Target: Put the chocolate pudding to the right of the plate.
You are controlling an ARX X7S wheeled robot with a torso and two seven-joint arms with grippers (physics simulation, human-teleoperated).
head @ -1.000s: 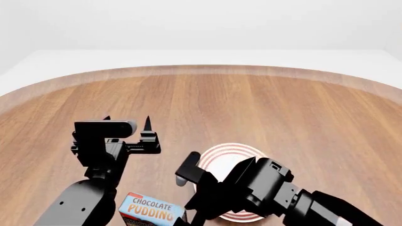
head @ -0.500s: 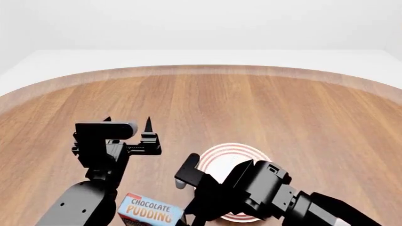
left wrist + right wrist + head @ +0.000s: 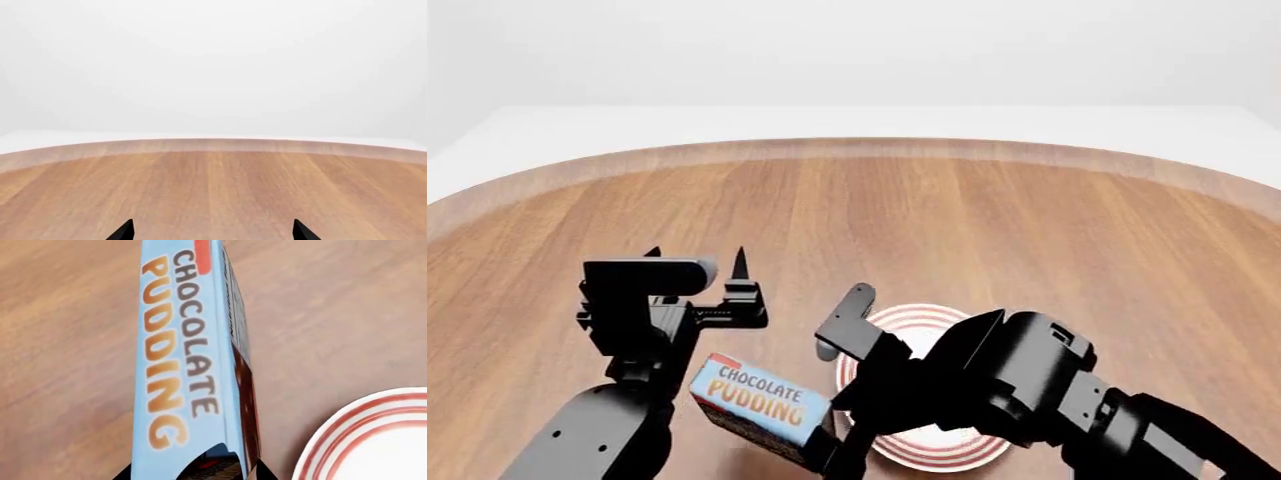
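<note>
The right gripper (image 3: 834,425), clamped on the chocolate pudding (image 3: 757,398), has just lifted it, tilted, at lower centre left of the plate (image 3: 941,450), so the carry rightward can begin; the left gripper (image 3: 694,256) hangs with jaws apart.

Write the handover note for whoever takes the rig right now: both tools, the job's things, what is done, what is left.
Right tool: shut on the chocolate pudding, carton tilted and apparently lifted off the wooden table.
Left tool: open, holding nothing, pointed across the table.
Plate: on the table, partly under the right arm; the pudding is on its left.
Done: pudding grasped.
Left: carry it over to the plate's right side, set it down, release.
</note>
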